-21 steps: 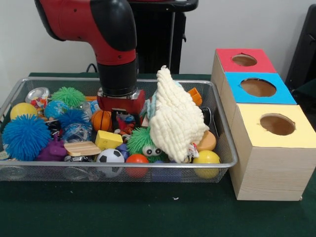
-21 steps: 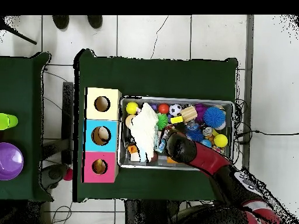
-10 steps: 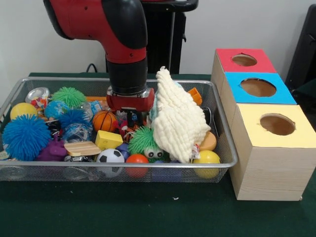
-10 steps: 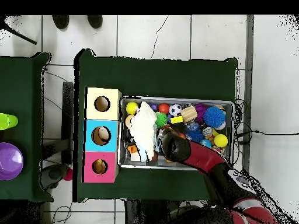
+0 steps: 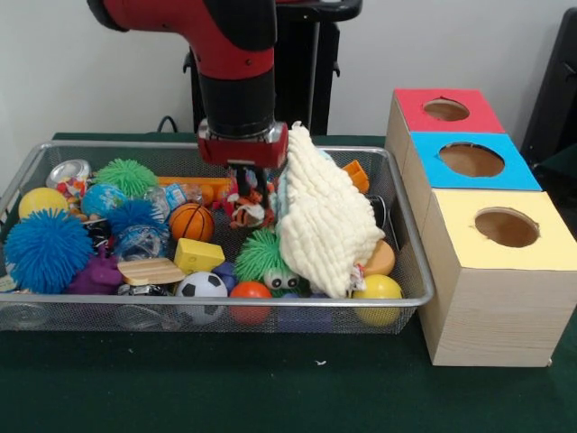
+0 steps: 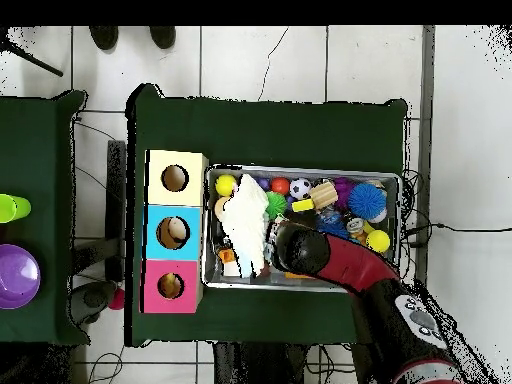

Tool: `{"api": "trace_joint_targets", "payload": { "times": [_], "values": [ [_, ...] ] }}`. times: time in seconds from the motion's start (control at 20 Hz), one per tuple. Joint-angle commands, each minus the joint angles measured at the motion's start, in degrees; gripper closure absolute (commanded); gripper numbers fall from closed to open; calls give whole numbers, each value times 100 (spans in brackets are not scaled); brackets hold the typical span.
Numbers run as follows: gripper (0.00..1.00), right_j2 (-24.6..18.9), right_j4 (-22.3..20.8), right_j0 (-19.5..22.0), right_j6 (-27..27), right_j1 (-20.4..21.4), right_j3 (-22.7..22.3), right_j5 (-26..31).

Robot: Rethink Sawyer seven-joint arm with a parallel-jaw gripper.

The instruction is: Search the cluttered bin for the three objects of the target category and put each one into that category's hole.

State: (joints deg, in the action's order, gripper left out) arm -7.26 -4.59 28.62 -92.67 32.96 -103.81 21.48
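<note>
A green-clothed table (image 5: 270, 388) carries a wire mesh bin (image 5: 410, 271) crowded with toys, with a row of three wooden boxes just beside it: a red-topped box (image 5: 448, 110), a blue-topped box (image 5: 473, 160) and a yellow-topped box (image 5: 500, 227), each with a round hole in its lid. The red and black arm (image 5: 230, 54) reaches down over the middle of the bin, next to a cream knitted cloth (image 5: 323, 221) that stands heaped against the bin's box-side end. The gripper (image 5: 250, 194) hangs above the clutter with a small orange and red plush toy (image 5: 245, 211) at its tips; the toy appears clamped and raised off the pile, though the fingers themselves are mostly hidden behind it. Below it lie a green fuzzy toy with googly eyes (image 5: 266, 260), a small basketball (image 5: 191, 221), a yellow block (image 5: 198, 255), a soccer ball (image 5: 200, 287) and a red ball (image 5: 250, 293). Towards the other end sit a large blue spiky ball (image 5: 45, 250), a green spiky ball (image 5: 126, 177) and a yellow ball (image 5: 41, 202). In the overhead view the arm (image 6: 330, 262) covers the bin's centre and hides the gripper
</note>
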Motion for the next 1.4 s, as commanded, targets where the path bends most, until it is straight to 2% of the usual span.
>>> {"api": "trace_joint_targets", "payload": {
  "times": [0.05, 0.2, 0.4, 0.8, 0.9, 1.05, 1.15, 1.25, 1.4],
  "values": [
    [100, -424, 285, -15, -133, 1064, 177, 2237],
    [100, -512, 338, 40, -181, 1136, 279, 2551],
    [100, -529, 787, 57, -667, 1126, 182, 2992],
    [100, -480, 2333, -96, -1611, 1238, -575, 3123],
    [100, -449, 2654, -175, -1689, 1265, -735, 3083],
    [100, -464, 3187, -262, -1623, 1330, -1053, 2861],
    [100, -446, 3388, -308, -1479, 1348, -1203, 2687],
    [100, -398, 3471, -357, -1291, 1344, -1326, 2444],
    [100, -270, 3317, -438, -1017, 1289, -1338, 2070]
  ]
}}
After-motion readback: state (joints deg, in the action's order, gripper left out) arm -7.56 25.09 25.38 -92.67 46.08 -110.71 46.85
